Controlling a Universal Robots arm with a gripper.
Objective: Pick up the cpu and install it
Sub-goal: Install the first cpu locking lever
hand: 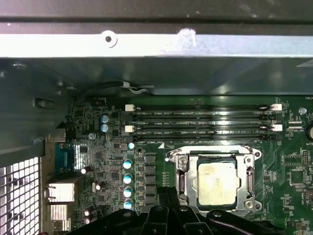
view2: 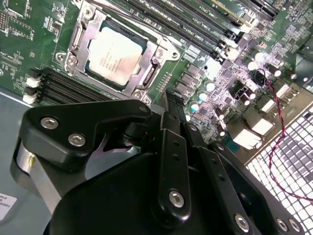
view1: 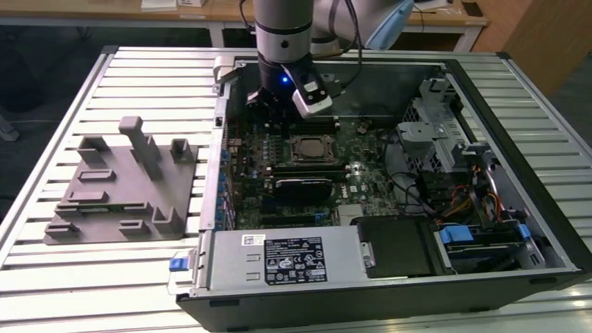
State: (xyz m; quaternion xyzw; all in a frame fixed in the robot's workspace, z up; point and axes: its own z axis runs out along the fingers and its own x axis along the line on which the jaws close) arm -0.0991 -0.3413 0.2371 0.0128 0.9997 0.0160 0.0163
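Exterior view, from its left to its right. The desk (view1: 93, 291) is a slatted aluminium surface. A grey fixture block (view1: 111, 187) with upright posts lies flat on it at the exterior view's left, just beside the open computer case (view1: 389, 302). A silver power supply (view1: 277, 260) sits at the case's near edge, and the green motherboard (view1: 370, 182) lies behind it.

The tool (view1: 268, 119) hangs over the motherboard's far part. In both wrist views (view2: 170, 98) (hand: 166, 196) its fingers are drawn together with nothing between them.

The cpu (view1: 308, 148) is seated in its socket, metal frame around it, near the tool but apart from it. It shows pale and silver-topped in both wrist views (view2: 115, 55) (hand: 218, 182), beside the memory slots (hand: 200, 122).

Room: a wooden tabletop (view1: 213, 8) behind the desk, and a wood panel (view1: 541, 35) at the exterior view's right.
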